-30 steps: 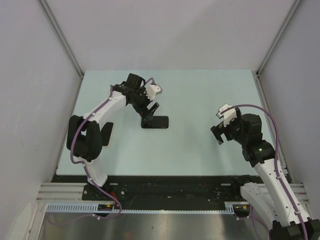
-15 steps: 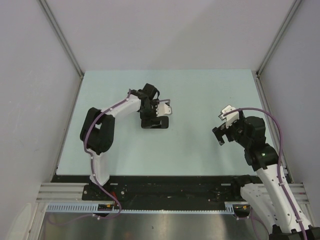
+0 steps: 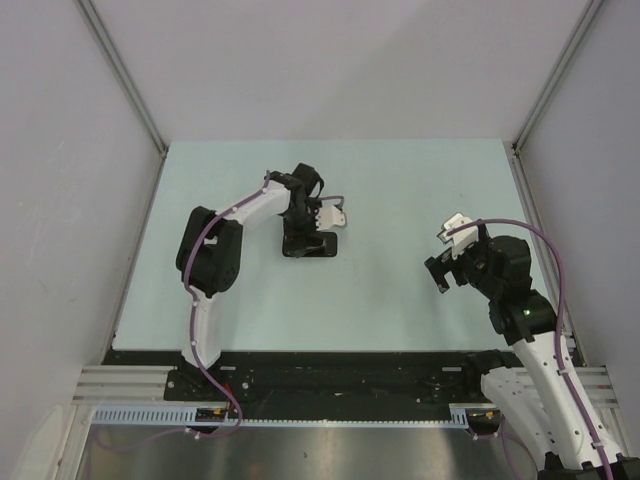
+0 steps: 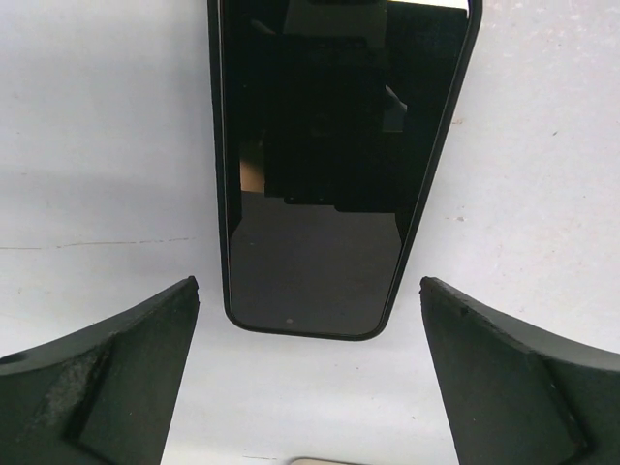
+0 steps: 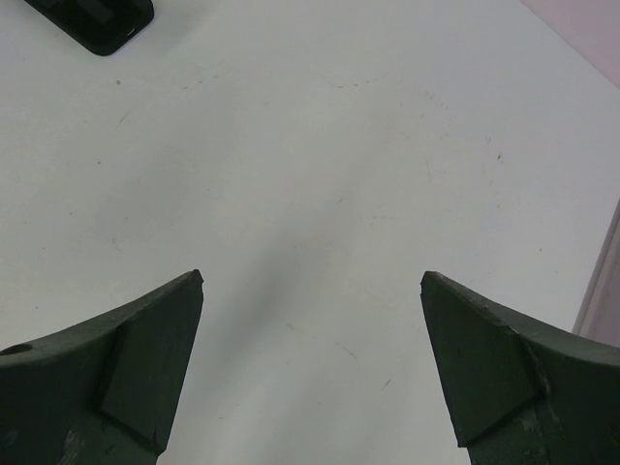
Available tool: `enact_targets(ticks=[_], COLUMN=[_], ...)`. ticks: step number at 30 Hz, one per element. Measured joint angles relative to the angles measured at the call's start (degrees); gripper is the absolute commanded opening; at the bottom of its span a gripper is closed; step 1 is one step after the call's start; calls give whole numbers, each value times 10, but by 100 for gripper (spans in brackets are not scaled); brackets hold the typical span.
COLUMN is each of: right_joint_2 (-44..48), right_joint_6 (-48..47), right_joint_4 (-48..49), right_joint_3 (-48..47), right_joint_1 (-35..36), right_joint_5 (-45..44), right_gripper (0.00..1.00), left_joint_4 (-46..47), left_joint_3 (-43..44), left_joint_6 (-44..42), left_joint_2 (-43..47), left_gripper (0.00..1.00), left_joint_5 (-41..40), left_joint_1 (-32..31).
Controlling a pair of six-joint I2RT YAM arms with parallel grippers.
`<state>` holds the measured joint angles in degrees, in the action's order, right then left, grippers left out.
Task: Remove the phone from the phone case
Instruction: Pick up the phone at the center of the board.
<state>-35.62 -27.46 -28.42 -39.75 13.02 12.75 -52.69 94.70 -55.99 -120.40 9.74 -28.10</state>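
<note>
Pale green tabletop (image 3: 420, 180) had the cased phone (image 4: 315, 194) lying screen-up. Left end effector (image 4: 310, 283) hovered just above it, spread wide; right end effector (image 3: 438, 270), also spread, sat well away from it.

The desk (image 3: 400, 300) is viewed from above and behind; the phone (image 4: 320, 194) is seen close by the left wrist camera — and distantly, upper left, by the right.

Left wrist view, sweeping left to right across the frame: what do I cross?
one pincer finger at the left edge → phone in its case, lying flat mid-frame, untouched → other pincer finger at the right edge.
</note>
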Motion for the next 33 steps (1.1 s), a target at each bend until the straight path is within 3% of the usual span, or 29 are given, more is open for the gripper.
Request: enact_targets(ticks=[20, 22, 26, 29, 33], right_joint_2=[9, 10, 10, 11, 11], right_joint_6=[0, 0, 0, 0, 0], right_joint_4=[0, 0, 1, 4, 5], right_joint_3=[5, 5, 5, 5, 7], right_joint_1=[0, 0, 0, 0, 0], right_joint_5=[0, 0, 0, 0, 0], right_gripper=[100, 100, 100, 100, 100], left_joint_4=[-30, -31, -31, -29, -16], left_joint_3=[39, 40, 40, 37, 15], left_joint_6=[5, 7, 10, 16, 18], left_joint_2=[-52, -53, -53, -52, -37], left_gripper=[100, 96, 74, 53, 43], left_joint_5=[13, 14, 22, 31, 39], left_joint_1=[5, 5, 5, 6, 6])
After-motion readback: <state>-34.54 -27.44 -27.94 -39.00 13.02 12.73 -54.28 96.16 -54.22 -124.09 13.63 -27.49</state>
